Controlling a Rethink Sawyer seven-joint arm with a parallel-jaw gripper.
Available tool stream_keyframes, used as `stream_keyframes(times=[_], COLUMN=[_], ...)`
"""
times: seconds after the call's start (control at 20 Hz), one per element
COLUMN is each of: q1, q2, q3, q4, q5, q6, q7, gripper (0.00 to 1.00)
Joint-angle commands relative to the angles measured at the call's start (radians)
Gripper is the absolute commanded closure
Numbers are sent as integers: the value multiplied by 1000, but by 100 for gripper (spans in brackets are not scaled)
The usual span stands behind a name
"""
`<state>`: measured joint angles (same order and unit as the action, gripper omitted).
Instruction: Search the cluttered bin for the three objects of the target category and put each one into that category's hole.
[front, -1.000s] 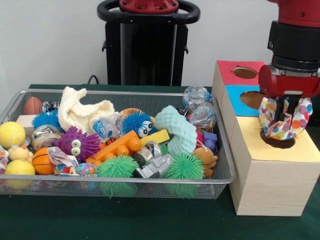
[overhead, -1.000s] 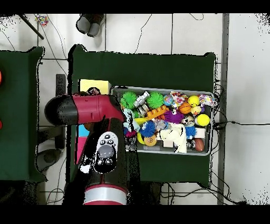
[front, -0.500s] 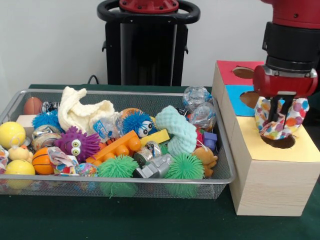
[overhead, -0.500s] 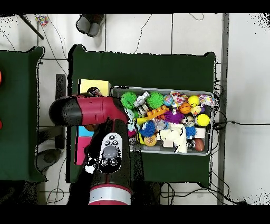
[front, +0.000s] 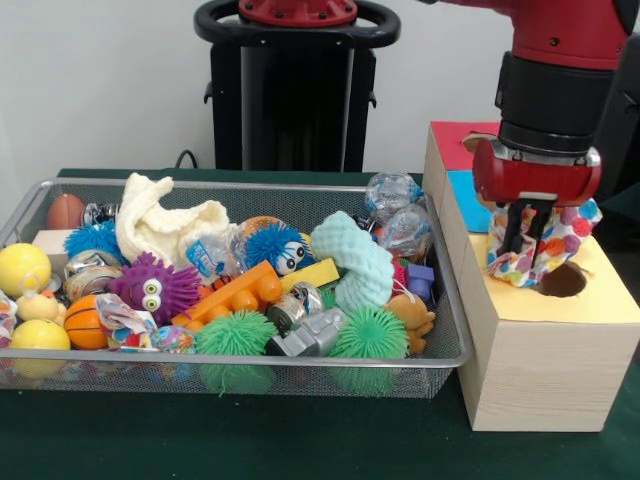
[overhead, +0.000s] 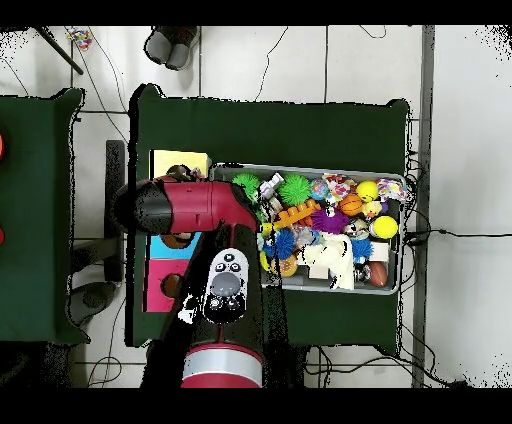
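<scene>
My gripper (front: 526, 238) hangs over the yellow top (front: 610, 302) of the wooden sorting box, just left of its round hole (front: 562, 281). It is shut on a polka-dot cloth (front: 553, 243), which droops to the box top at the hole's left rim. In the wire bin (front: 240, 357) lie a cream cloth (front: 165, 225) and a mint-green textured cloth (front: 355, 262) among the toys. In the overhead view the red arm (overhead: 190, 205) covers the gripper and the cloth; only a strip of the yellow section (overhead: 178, 161) shows.
The box also has a blue section (front: 464, 196) and a red section (front: 458, 135), each with a hole. The bin (overhead: 310, 169) is packed with spiky balls, yellow balls, a purple googly-eyed toy (front: 153, 286), an orange block (front: 232, 293) and wrapped items. A black stand (front: 295, 90) rises behind.
The gripper has shifted left toward the bin, carrying the polka-dot cloth from over the yellow hole to the hole's left rim.
</scene>
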<state>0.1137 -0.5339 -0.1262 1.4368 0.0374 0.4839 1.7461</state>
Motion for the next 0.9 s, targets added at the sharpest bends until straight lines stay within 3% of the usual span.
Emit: stream_keyframes(times=[0.05, 0.5, 0.9], q1=[53, 152, 166], q2=[146, 226, 219], q3=[-98, -210, -197], q4=[-53, -130, -117], q5=[-16, 31, 76], q6=[85, 98, 108], q7=[248, 318, 282], gripper=[100, 100, 100])
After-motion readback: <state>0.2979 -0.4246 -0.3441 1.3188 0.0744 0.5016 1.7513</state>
